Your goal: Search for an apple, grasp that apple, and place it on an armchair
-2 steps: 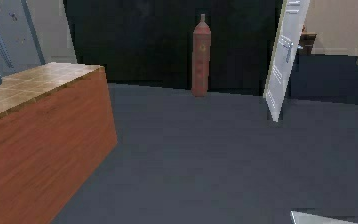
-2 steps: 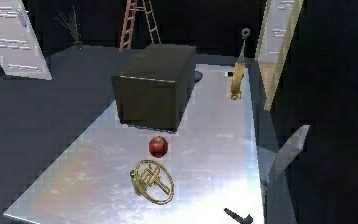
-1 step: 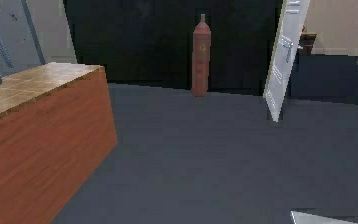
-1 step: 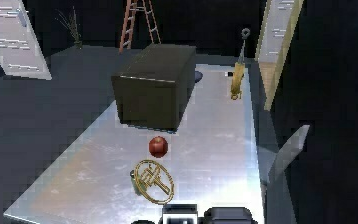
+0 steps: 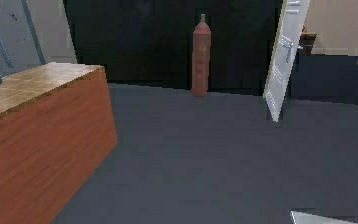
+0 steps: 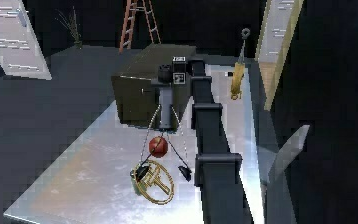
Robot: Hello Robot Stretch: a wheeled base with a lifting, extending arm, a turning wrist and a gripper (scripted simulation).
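The shiny grey metal tabletop (image 6: 87, 175) lies bare on its left half. A dark boxy cabinet (image 6: 145, 82) blocks its far end, and a small red apple (image 6: 158, 147) and a golden wire ornament (image 6: 155, 183) crowd the near middle. Ahead, dark grey floor (image 5: 197, 150) runs free beside an orange-brown wooden counter (image 5: 47, 130).

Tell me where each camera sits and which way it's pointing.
Forward view: on the robot, facing ahead and somewhat down, past a wooden counter to a tall reddish cylinder.
Arm side view: on the robot's body, facing sideways over a metal table; the arm and gripper show.
Shared: dark floor, and perhaps one white door.
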